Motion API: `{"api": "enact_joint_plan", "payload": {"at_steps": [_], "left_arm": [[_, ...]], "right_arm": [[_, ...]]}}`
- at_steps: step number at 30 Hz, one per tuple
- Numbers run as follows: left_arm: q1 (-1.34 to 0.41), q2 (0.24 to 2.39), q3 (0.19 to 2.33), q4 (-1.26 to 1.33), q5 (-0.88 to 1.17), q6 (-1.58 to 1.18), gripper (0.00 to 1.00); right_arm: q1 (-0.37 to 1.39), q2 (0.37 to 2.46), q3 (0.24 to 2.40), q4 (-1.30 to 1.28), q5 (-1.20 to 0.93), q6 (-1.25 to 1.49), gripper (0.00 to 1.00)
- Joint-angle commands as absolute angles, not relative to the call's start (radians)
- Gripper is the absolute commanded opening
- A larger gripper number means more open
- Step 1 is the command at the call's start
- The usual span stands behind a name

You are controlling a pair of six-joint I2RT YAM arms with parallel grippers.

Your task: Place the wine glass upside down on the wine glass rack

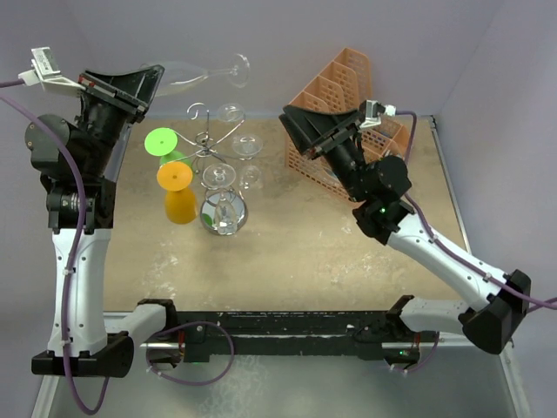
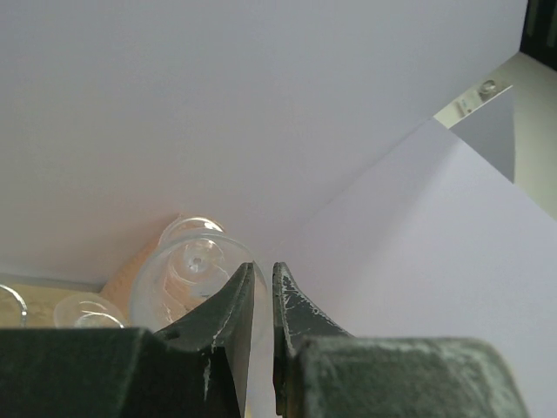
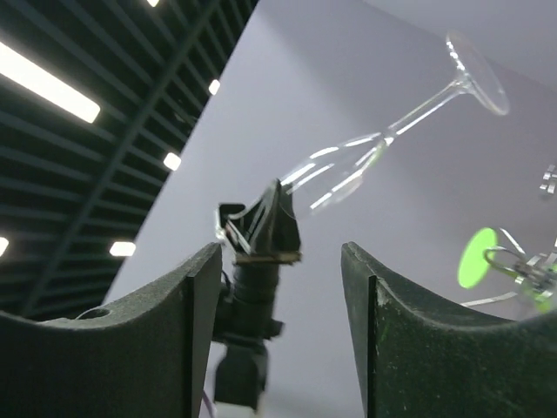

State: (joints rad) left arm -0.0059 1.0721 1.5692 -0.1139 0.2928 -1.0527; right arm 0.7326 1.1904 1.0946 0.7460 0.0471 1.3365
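My left gripper (image 1: 150, 81) is raised at the back left, shut on the rim of a clear wine glass (image 1: 196, 73). The glass lies roughly level in the air, its foot pointing right. The left wrist view shows the glass (image 2: 187, 277) left of the gripper (image 2: 264, 268), with the bowl wall pinched between the narrow jaws. The wine glass rack (image 1: 209, 144), silver wire on a shiny round base, stands below and right of the glass. My right gripper (image 1: 300, 131) is open and empty, lifted right of the rack. It faces the held glass (image 3: 392, 139); the gripper (image 3: 278, 261) has nothing between its jaws.
Several clear glasses (image 1: 246, 144) hang on or sit around the rack. A green plastic glass (image 1: 161, 141) and an orange one (image 1: 178, 193) hang on its left side. An orange mesh organiser (image 1: 348, 91) stands at the back right, just behind my right gripper.
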Motion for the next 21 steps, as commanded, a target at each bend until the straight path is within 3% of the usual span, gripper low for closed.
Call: {"api": "enact_joint_plan", "payload": {"at_steps": [1,10,21], "left_arm": [[0.0,1.044,1.536,0.116,0.358,-1.187,0.1],[0.0,0.957,1.398,0.243,0.389,-1.267,0.1],[0.0,0.905,1.328,0.273,0.424,-1.27,0.1]], "right_arm": [[0.77,1.288,1.263,0.63,0.211,1.464,0.58],[0.866,1.468,1.498,0.492,0.317,1.534,0.55],[0.884,1.578,1.605,0.569,0.376,1.547,0.54]]}}
